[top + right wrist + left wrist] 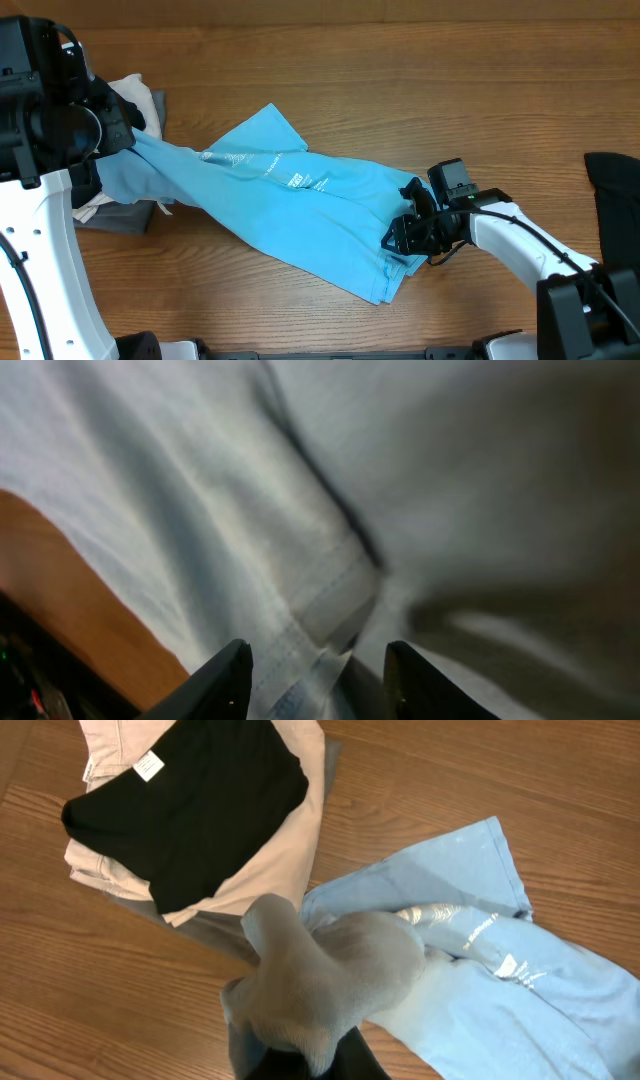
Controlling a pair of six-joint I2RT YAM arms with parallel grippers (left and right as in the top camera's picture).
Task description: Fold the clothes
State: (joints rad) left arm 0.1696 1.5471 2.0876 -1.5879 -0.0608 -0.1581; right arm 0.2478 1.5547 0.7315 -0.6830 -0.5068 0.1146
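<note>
The wooden counter (400, 80) carries everything. Across its middle lies the sky-blue T-shirt (300, 210), stretched in a long diagonal band from the upper left down to the lower right, with white lettering (295, 180) showing near its middle.

At the left end, beside the shirt, sits a pile of folded garments. A black garment (200, 800) lies on top, a cream-white one (290, 850) is under it, and a grey one (215, 930) is at the bottom, on the wood.

The left gripper (125, 130) is pressed together on the shirt's upper-left end. The cloth bunches around it and rises off the counter there.

The right gripper (398, 238) is down on the shirt's lower-right end. In the right wrist view its fingers (225, 680) stand spread, with a stitched hem of the pale cloth lying in the gap between them.
</note>
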